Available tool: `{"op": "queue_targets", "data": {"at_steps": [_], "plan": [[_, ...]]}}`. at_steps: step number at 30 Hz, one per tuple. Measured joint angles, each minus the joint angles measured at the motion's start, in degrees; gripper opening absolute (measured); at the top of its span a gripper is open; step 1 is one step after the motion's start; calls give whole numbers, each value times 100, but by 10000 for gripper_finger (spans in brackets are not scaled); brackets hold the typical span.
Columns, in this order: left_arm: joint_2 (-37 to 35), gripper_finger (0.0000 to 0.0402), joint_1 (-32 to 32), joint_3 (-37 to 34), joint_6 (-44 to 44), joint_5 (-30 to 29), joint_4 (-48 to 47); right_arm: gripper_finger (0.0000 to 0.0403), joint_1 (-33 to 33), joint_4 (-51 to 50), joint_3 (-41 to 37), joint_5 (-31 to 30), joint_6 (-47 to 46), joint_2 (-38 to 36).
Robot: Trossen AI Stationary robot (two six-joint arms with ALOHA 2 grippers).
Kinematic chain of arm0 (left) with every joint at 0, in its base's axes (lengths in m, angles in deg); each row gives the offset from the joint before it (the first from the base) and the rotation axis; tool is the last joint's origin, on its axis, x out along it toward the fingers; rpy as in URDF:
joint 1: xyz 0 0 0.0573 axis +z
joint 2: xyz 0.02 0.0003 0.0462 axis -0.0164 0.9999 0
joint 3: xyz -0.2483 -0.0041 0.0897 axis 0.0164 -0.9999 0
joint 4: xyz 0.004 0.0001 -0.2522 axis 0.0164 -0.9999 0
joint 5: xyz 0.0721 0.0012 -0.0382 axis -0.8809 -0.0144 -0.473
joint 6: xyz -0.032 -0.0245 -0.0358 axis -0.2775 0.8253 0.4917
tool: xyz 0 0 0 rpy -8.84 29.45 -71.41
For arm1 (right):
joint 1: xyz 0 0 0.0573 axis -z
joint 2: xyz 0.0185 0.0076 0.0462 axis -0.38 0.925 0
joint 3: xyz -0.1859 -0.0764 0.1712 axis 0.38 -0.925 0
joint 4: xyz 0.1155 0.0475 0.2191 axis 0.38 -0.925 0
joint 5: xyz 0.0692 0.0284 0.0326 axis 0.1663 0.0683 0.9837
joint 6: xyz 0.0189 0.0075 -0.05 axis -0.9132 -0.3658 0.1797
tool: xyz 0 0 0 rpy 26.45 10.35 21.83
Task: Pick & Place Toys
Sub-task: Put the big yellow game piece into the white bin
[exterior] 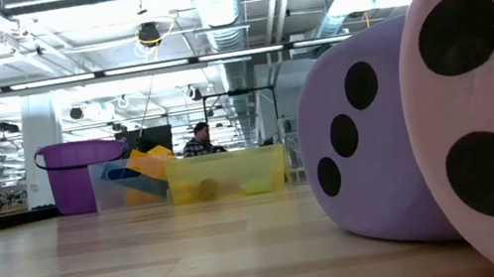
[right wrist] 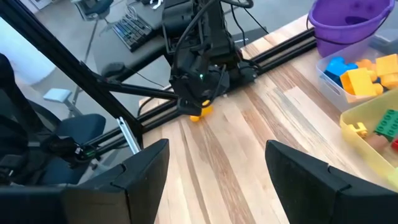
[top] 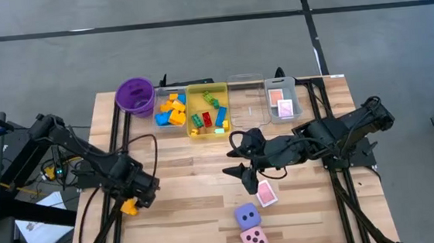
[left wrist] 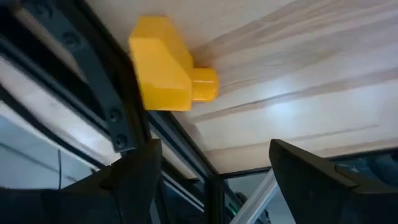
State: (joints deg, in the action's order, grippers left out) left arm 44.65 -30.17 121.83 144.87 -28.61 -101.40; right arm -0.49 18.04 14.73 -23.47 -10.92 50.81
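- Yellow brick is the target in hand: it lies well in from the table rim around 8 o'clock, right beside the black frame rail.
- Left gripper sits over that brick, fingers spread wide and empty; in its wrist view the brick lies ahead of both fingertips, not yet between them.
- To do it well, I'd centre the jaws across the brick's narrow sides, come down square, and keep the outer finger off the rail. The brick is close enough to the rail that a nudge could push it against the frame.
- Left arm reaches from 9 o'clock, folded low, wrist pitched down by the rail.
- Right gripper is near table centre, fingers parted about halfway, holding nothing; right arm stretches in from 3 o'clock, raised high.
- Pink-backed card lies just beside the right gripper at 5 o'clock, with the purple die and pink die near 6 o'clock.
- Trays at 12 o'clock: clear tray and yellow tray hold bricks. Purple cup is at 11 o'clock.
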Motion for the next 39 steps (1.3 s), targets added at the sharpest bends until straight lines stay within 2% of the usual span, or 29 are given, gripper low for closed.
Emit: {"op": "queue_targets", "data": {"at_steps": [11, 24, 39], "plan": [[0, 289, -108, -721, 617, 4, 931, 260, 0, -13, 0, -2, 39, 0], [4, 289, -103, -1340, 851, 98, 1355, 260, 0, -15, 0, -3, 38, 0], [7, 289, -103, -1593, 888, -19, 1509, 260, 0, -17, 0, -4, 38, 0]]}}
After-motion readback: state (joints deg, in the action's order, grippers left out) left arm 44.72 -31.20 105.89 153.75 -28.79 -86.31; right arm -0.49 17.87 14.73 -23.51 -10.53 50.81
